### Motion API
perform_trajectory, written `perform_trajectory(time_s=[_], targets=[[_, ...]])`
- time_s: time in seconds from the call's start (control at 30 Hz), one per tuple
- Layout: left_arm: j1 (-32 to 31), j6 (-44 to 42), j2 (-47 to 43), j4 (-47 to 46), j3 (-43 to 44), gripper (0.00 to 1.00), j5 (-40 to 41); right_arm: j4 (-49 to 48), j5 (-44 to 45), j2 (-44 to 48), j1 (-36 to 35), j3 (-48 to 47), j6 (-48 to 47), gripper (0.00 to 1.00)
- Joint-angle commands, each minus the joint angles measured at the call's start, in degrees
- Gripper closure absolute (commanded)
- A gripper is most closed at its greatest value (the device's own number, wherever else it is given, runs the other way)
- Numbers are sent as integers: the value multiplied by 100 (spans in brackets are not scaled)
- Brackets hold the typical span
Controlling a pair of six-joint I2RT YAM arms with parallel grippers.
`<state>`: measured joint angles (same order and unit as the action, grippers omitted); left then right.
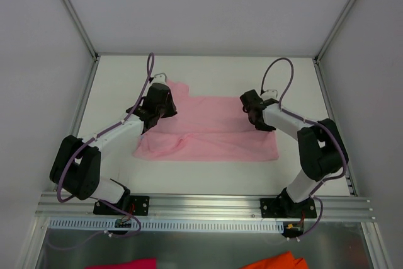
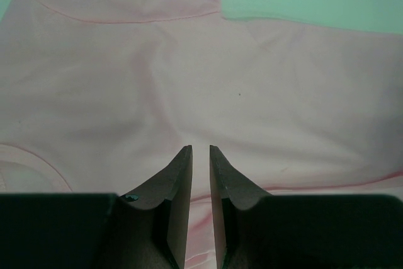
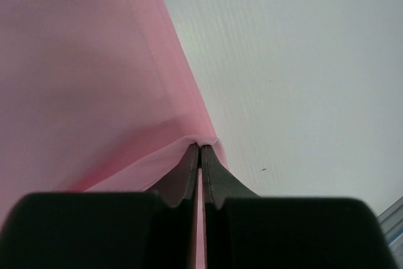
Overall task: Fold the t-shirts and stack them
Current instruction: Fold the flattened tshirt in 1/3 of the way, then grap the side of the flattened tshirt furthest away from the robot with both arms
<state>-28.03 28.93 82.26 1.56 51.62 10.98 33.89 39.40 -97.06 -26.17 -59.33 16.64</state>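
On a white counter [image 1: 214,74], between two robot arms, a light pink t-shirt [image 1: 208,133] lies spread out, a little rumpled toward its left side. The right claw [image 3: 201,147] is closed tight on the shirt's far right edge, with a small ridge of cloth pinched between its tips. The left claw [image 2: 200,149] sits over the shirt's left part, almost closed with a slim gap; it holds no cloth. The fabric looks thin, soft and light, so it will likely drape and crease easily. Edges, hems and corners seem the best places to pinch.
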Motion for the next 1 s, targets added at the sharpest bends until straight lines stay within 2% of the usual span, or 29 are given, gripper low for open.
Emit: perform_trajectory(time_s=[0.0, 0.2, 0.23, 0.3, 0.33, 0.4, 0.53, 0.6, 0.7, 0.8, 0.9, 0.93, 0.97], targets=[[52, -80, -131, -24, 6, 82, -17, 197, 701, 538, 25, -88, 331, 99], [61, -89, -149, 2, -2, 82, 27, -31, 824, 609, 25, -17, 296, 99], [61, -98, -157, 11, -2, 82, 35, -23, 815, 583, 25, -43, 261, 96], [52, -98, -184, 20, -11, 82, 44, 292, 833, 346, 25, -289, 278, 81], [52, -98, -193, 28, -11, 82, 44, 381, 841, 258, 25, -377, 261, 59], [61, -89, -219, 20, -20, 82, 27, 662, 1146, 109, -45, -536, 408, 50], [52, -89, -184, -24, -29, 82, 9, 286, 1448, 380, -256, -290, 270, 51], [52, -89, -79, -59, -3, 82, -17, -196, 1396, 677, -379, -63, 95, 52], [87, -89, 341, -139, 321, 79, -96, -926, 571, 933, -345, 36, -433, 51], [201, -54, 1008, -60, 743, 80, -385, -1148, 0, 803, -257, -323, -890, 49], [560, 25, 1695, -33, 1497, 83, -939, -824, -695, 198, -37, -1245, -1312, 70], [675, 60, 1871, -16, 1701, 83, -1288, -631, -862, 31, 41, -1744, -1348, 72], [798, 182, 2273, 54, 1955, 84, -1466, -629, -1386, -241, 199, -1940, -1365, 71]])
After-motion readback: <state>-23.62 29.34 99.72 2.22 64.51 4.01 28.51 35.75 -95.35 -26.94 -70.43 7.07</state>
